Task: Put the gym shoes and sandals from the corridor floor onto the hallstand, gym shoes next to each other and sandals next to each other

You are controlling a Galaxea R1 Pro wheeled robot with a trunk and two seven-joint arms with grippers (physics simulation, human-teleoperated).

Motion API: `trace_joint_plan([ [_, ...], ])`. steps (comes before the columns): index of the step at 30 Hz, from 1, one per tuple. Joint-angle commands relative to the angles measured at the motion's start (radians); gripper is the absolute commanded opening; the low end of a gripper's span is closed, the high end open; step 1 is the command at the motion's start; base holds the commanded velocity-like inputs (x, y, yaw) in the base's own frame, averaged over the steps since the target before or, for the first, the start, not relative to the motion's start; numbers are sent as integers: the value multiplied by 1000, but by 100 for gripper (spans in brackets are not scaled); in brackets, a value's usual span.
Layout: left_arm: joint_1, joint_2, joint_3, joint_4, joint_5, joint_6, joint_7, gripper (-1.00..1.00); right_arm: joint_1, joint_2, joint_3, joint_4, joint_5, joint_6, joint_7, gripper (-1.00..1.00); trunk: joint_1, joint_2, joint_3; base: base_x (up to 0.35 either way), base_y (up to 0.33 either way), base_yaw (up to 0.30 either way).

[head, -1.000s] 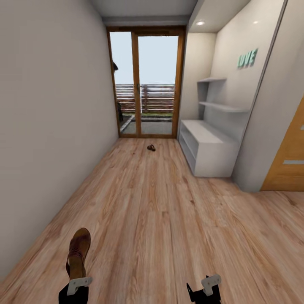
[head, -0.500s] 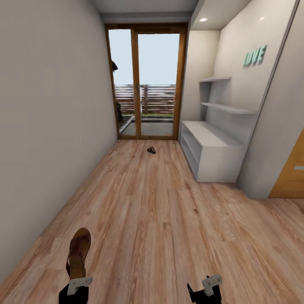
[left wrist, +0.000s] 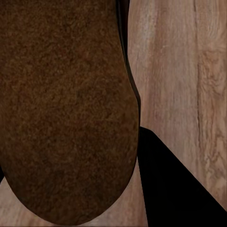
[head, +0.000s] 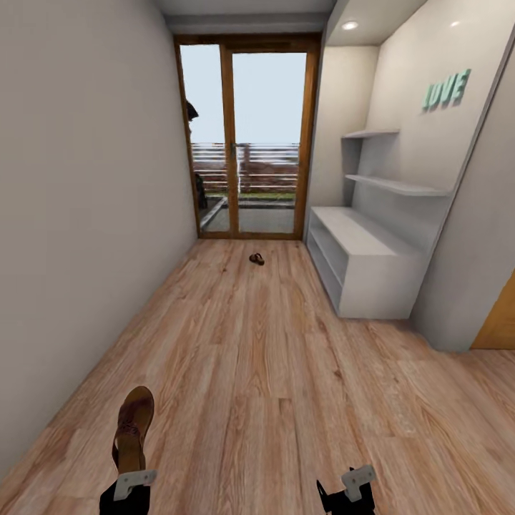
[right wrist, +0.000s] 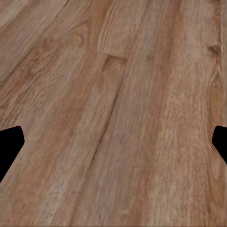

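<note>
A brown sandal (head: 133, 426) stands up out of my left gripper (head: 131, 483), which is shut on it at the bottom left of the head view. Its dark brown sole (left wrist: 66, 109) looms close in the left wrist view, beside one black finger (left wrist: 175, 189). The other sandal (head: 256, 259) lies far down the corridor floor (head: 257, 372), near the glass door. The pale grey hallstand (head: 368, 268) stands against the right wall, its top and open shelves bare. My right gripper (head: 350, 490) hangs open over bare planks (right wrist: 113, 123). The gym shoes are out of view.
A plain wall runs along the left of the corridor. A wood-framed glass door (head: 247, 136) closes the far end. Two floating shelves (head: 390, 184) hang above the hallstand, and an orange-brown door (head: 501, 322) shows at the right edge.
The whole view has shifted: the camera moved forward, so the hallstand and door look nearer. Both arms keep their places in the picture, the sandal still in the left gripper.
</note>
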Motion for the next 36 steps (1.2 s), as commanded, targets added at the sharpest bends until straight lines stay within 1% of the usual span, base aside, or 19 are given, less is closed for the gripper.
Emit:
trace_joint_plan([
  [1,-1,0,-1,0,2,-2,1,-100,-1,0,1,1,-5,-3,5,100,0,0,-1,339,-44,0],
  [15,-1,1,-1,-1,2,-2,2,-100,-1,-1,1,2,-5,-3,5,100,0,0,-15,307,-118,0],
  [36,-1,0,0,-1,4,-1,2,-100,-1,-1,1,2,-5,-3,5,100,0,0,-17,289,-152,0],
])
